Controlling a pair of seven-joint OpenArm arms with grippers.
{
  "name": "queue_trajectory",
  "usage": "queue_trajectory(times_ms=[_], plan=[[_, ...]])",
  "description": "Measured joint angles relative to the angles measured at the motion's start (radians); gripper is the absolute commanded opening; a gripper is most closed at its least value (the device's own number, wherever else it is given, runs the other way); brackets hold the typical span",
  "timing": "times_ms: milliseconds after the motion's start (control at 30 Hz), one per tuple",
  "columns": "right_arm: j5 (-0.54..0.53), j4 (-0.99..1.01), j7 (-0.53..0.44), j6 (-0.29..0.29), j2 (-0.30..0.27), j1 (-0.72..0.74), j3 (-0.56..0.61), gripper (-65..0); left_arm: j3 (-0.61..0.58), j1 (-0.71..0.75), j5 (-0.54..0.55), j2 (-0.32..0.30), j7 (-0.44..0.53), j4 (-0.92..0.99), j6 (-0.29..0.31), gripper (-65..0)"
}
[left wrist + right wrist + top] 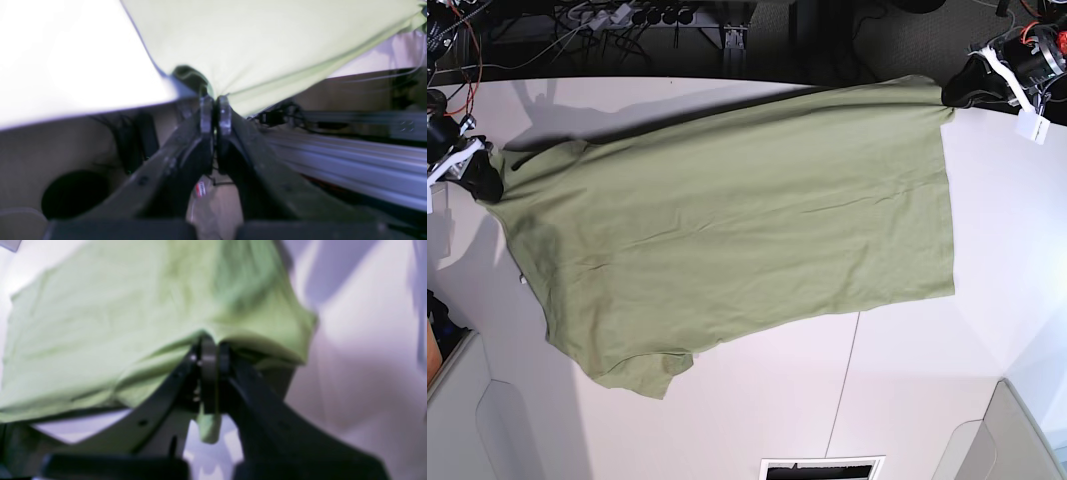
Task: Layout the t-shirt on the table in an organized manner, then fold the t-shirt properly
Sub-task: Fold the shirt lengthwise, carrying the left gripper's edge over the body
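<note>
The olive-green t-shirt (pixel 737 225) has its far edge held up off the white table (pixel 907 400), pulled taut between both arms. My left gripper (pixel 954 92) is at the far right edge of the table, shut on a corner of the shirt. In the left wrist view its jaws (pixel 216 110) pinch the cloth (pixel 267 43) just off the table edge. My right gripper (pixel 485 178) at the left side is shut on the opposite end. In the right wrist view that gripper (pixel 213 353) holds a fold of the shirt (pixel 133 323), and a bit of cloth pokes down between the fingers.
A thin dark seam (pixel 842 390) runs across the tabletop near the front, ending at a dark slot (pixel 822 468). Cables and a power strip (pixel 627 18) lie behind the far edge. A metal rail (pixel 350 160) runs below the table edge.
</note>
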State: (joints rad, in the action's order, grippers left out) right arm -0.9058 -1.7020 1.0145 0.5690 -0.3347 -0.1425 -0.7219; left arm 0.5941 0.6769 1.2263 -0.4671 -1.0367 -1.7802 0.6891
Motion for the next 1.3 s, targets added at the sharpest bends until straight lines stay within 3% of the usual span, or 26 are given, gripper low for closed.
queue_trajectory(times_ms=[167,367,633,700,800,867,1133,1233,1300], plan=[[0.034,0.026,-0.011,0.004,-0.001,0.077,0.030,-65.0,-0.016,-0.107,-0.076,-0.007,0.045,0.029,0.000,-65.0],[0.159,0.082,-0.083,0.005,0.000,0.174,0.187,-65.0,-0.134,-0.232,-0.170,-0.069,0.068,0.081,0.000,-65.0],[0.233,0.213,-0.110,0.004,-0.001,0.283,0.264,-65.0,-0.188,-0.329,-0.283,-0.071,0.144,0.187,0.000,-65.0],[0.237,0.239,-0.110,0.004,-0.001,0.290,0.264,-65.0,-0.187,-0.343,-0.287,-0.074,0.143,0.212,0.000,-58.7],[0.241,0.250,-0.095,0.003,0.000,0.283,0.264,-45.2,-0.188,-0.358,-0.286,-0.076,0.145,0.225,0.000,-45.6],[0.241,0.250,-0.092,0.003,0.000,0.278,0.261,-40.0,-0.187,-0.358,-0.285,-0.084,0.146,0.225,0.000,-40.0],[0.146,0.235,-0.077,0.002,-0.001,0.276,0.110,-40.2,-0.112,-0.357,-0.212,-0.104,0.147,0.180,0.000,-39.7],[0.153,0.235,-0.100,0.002,0.000,0.276,0.120,-40.6,-0.111,-0.358,-0.213,-0.097,0.160,0.180,0.000,-39.7],[0.193,0.241,-0.132,0.002,0.000,0.277,0.161,-45.2,-0.113,-0.356,-0.238,-0.084,0.195,0.180,0.000,-39.7]])
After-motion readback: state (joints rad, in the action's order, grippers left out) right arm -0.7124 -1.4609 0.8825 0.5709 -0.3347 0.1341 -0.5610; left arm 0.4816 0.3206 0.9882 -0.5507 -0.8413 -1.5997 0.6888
